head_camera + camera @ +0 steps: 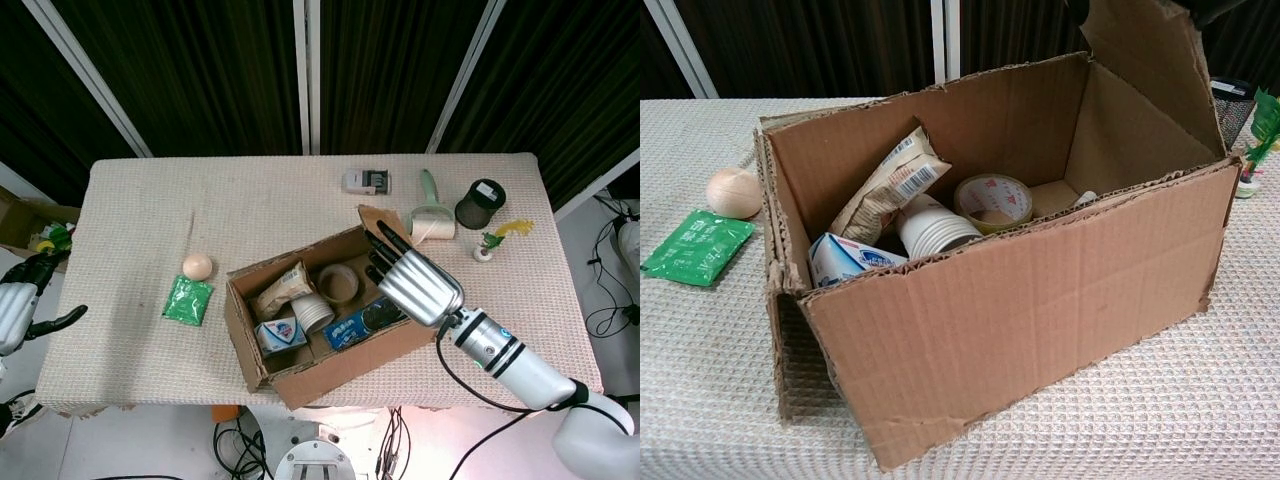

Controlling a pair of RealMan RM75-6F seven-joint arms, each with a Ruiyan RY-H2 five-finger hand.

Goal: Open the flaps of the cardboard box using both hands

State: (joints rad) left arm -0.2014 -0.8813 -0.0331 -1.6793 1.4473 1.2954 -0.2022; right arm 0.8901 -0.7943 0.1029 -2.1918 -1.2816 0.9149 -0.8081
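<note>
The cardboard box (300,345) (1020,310) sits near the table's front edge with its top open. Its right flap (372,222) (1140,60) stands upright. My right hand (415,283) is at that flap's outer side and holds it, dark fingers (385,248) reaching along its edge. The chest view shows only a dark sliver of this hand at the top. Inside lie a snack bag (890,185), stacked paper cups (930,228), a tape roll (990,200) and a blue-white carton (845,258). My left hand (18,308) hangs off the table's left side, fingers apart, holding nothing.
A tan ball (198,266) and a green packet (188,299) lie left of the box. Behind it are a small white device (367,181), a lint roller (430,215), a black mesh cup (480,204) and a feathered toy (495,240).
</note>
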